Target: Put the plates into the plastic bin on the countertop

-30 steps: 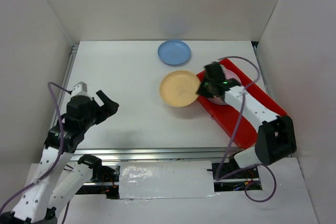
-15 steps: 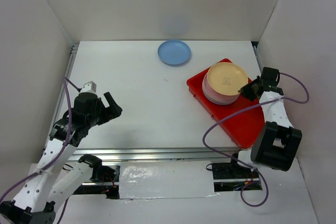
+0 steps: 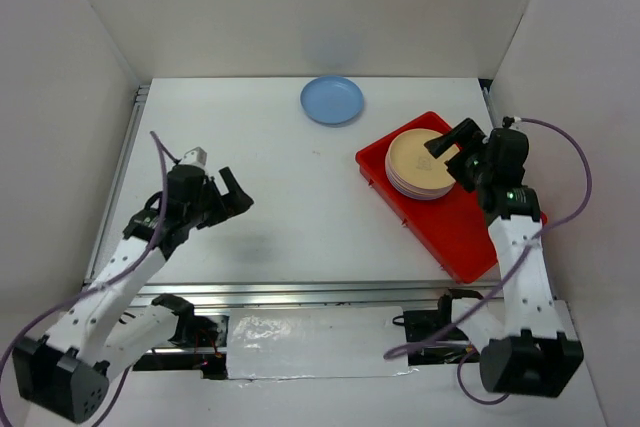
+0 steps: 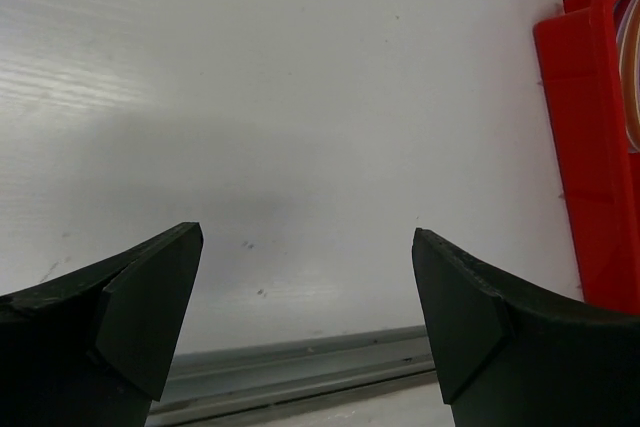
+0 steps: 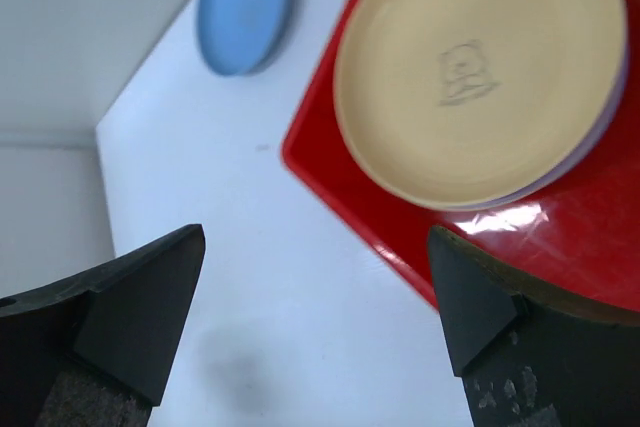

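Note:
A stack of plates [image 3: 419, 163] lies in the far end of the red plastic bin [image 3: 463, 235], with a yellow-orange plate [image 5: 480, 67] on top and a lilac rim [image 5: 603, 115] showing under it. One blue plate [image 3: 332, 100] sits alone at the back of the countertop [image 3: 250, 137]. My right gripper [image 3: 455, 155] hovers open just right of the stack, holding nothing. My left gripper [image 3: 226, 201] is open and empty above the left half of the countertop. In the left wrist view the bin's edge [image 4: 590, 147] shows at the far right.
White walls close in the countertop on three sides. A metal rail [image 3: 300, 292] runs along its front edge. The right arm's cable [image 3: 578, 162] loops out beside the bin. The near half of the bin holds no plates.
The right gripper carried the yellow-orange plate from the countertop onto the stack in the bin, let go and opened. The left arm has moved right, further over the countertop.

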Robot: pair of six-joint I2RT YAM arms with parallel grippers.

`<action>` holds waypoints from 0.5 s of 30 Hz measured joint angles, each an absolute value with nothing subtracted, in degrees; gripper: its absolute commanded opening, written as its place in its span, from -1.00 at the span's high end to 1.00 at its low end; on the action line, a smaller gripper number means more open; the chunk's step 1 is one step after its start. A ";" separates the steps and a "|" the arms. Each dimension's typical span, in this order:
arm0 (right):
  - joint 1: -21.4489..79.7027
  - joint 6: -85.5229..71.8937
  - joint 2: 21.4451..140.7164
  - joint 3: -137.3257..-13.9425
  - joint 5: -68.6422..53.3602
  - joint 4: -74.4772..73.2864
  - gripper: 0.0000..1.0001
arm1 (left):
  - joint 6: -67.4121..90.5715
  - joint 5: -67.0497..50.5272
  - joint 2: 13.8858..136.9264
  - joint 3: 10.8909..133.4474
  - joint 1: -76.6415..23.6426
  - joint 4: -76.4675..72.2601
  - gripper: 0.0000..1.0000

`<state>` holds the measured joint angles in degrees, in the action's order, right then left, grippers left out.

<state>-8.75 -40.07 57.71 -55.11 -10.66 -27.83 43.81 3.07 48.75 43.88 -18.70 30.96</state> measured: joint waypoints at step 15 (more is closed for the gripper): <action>13.96 -40.77 40.71 -40.82 -16.01 -27.33 -1.00 | 60.51 -3.77 112.95 70.78 -18.48 -18.44 -0.99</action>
<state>13.96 -40.77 40.71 -40.82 -16.01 -27.33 60.51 -3.77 112.95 70.78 -18.48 -18.44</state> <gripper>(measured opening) 0.997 0.993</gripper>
